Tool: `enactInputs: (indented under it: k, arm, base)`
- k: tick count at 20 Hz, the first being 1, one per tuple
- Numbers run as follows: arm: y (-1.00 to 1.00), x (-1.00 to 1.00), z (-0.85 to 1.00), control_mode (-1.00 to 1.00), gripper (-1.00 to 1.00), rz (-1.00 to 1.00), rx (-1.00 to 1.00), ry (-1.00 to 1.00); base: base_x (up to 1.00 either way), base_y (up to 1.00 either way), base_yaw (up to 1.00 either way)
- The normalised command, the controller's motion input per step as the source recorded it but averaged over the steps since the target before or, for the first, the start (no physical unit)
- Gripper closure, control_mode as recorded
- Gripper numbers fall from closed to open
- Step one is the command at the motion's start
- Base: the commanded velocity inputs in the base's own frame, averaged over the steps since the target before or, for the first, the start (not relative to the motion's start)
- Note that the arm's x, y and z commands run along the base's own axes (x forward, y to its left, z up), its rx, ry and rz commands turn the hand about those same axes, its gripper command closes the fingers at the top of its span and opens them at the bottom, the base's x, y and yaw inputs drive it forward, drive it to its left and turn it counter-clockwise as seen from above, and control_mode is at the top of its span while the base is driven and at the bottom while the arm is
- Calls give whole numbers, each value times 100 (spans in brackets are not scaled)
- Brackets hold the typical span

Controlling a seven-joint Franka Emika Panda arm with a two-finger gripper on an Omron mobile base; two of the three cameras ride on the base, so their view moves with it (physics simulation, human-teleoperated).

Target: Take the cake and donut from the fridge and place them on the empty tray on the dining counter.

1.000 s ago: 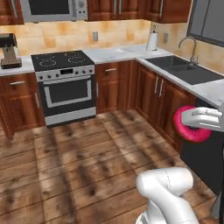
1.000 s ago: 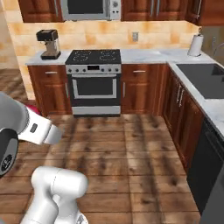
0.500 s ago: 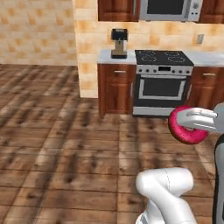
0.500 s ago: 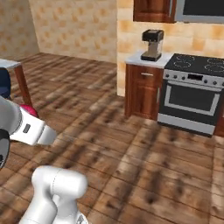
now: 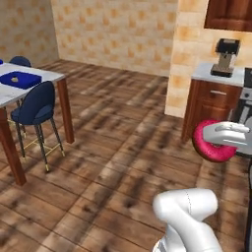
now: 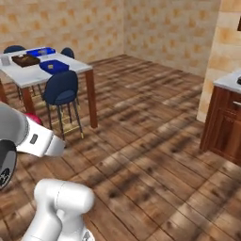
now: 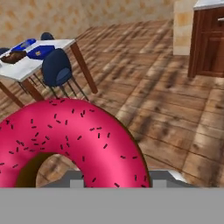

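My gripper (image 5: 220,139) is shut on the donut (image 5: 209,150), a pink-red iced ring with dark sprinkles, held in the air at the right of the left base view. The donut (image 7: 78,140) looms large in the hand view and hides the fingertips. A sliver of the donut (image 6: 33,117) peeks out behind my forearm. Far to the left stands the dining counter (image 5: 42,78), white-topped on reddish-brown legs. On it lies a deep-blue tray (image 6: 54,66) with a small golden-tan block, seemingly the cake (image 5: 16,78), at its middle. That tray (image 7: 41,52) lies well beyond the donut.
A dark brown tray (image 6: 26,60) and a second blue tray (image 6: 40,52) lie further back on the counter. One blue chair stands at its near side, others on its far side. Wood cabinets with a coffee machine (image 5: 224,56) stand at the right. Wide plank floor lies between.
The whole picture has swung from the stove and kitchen cabinets to the dining area, so the base has turned. The donut stays held in the shut gripper.
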Motion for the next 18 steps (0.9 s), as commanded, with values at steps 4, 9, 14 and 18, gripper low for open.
enactInputs:
  k: [4,9,14,18]
  arm:
    - [0,0,0,100,100,0,0,0]
    - [0,0,0,100,100,0,0,0]
    - [0,0,0,100,100,0,0,0]
    - [0,0,0,100,100,0,0,0]
  base:
    - [100,11,14]
    - [100,2,2]
    - [100,61,0]
    - [100,80,0]
